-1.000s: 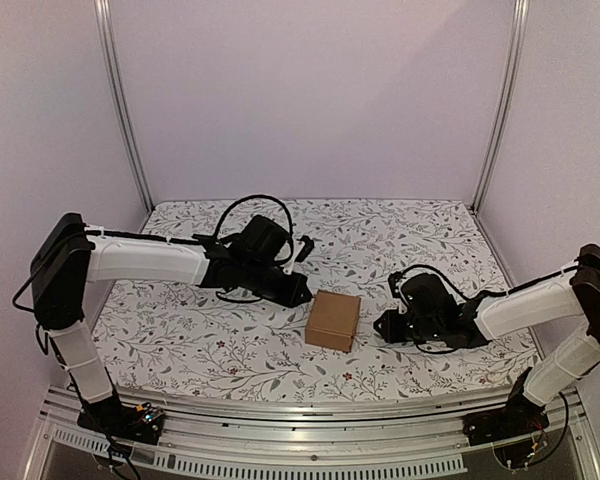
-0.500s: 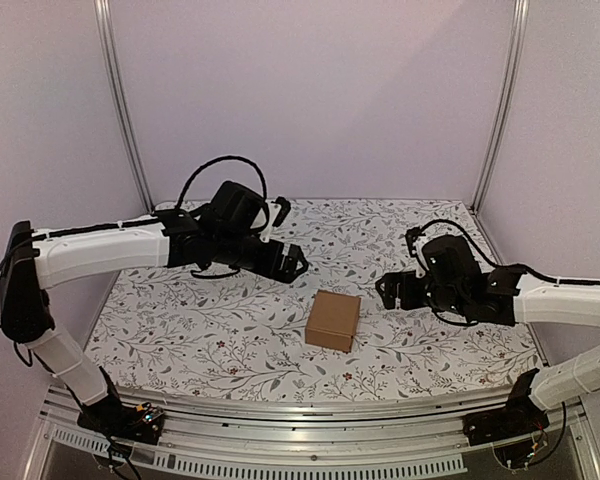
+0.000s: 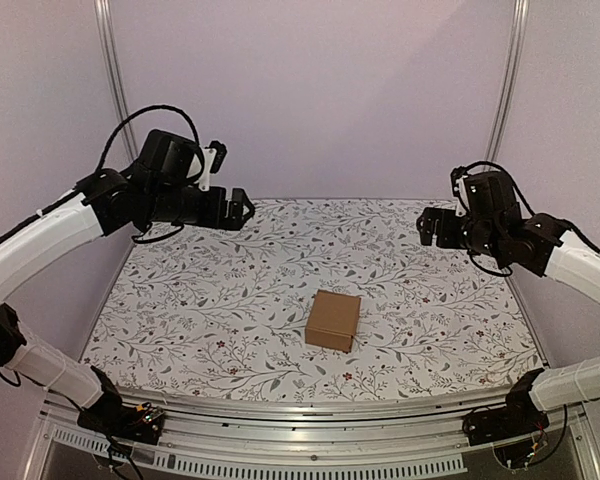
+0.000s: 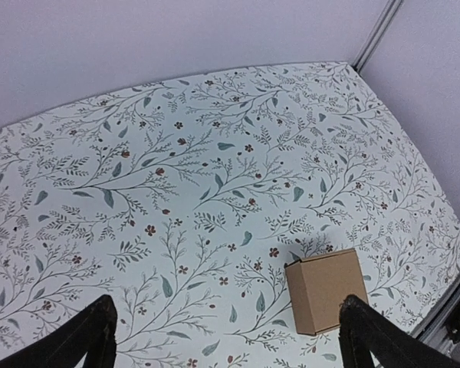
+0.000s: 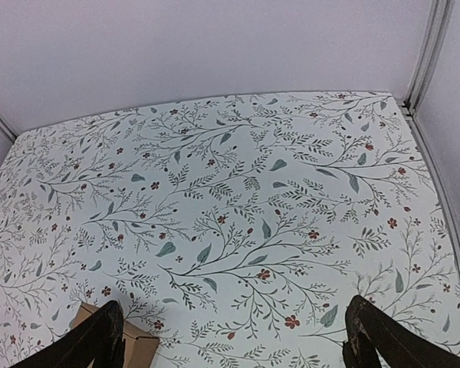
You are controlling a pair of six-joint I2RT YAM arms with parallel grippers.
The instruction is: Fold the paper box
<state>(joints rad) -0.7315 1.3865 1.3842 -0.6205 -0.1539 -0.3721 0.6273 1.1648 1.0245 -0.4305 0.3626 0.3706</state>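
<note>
Since the box [image 3: 333,320] sits as a closed, squarish brown block, with no flap standing up or lying out flat, the folding itself looks done and the step in hand appears to be the pull-away at the end of the task. It rests on the flowered tabletop [image 3: 230,300], near the front edge and about midway between the two sides, one corner turned slightly toward the arms. Nothing touches it. The left wrist view shows it low and to the right [image 4: 327,289], its top face smooth and its side walls upright. The right wrist view catches only a corner of it [image 5: 140,350] at the bottom left. The left arm [image 3: 40,240] is raised over the far left of the tabletop, well apart from the box. The left jaws are spread wide and hold nothing, with a fingertip [image 4: 96,337] at each lower corner of that view. The right arm [image 3: 580,265] is likewise high over the far right. The right jaws are also apart and bare. Whether the tabs are fully tucked cannot be told from these views. If they are, the next move calls for little more than parking both arms. If not, one pair of jaws would need to come down and press the loose edge home.
</note>
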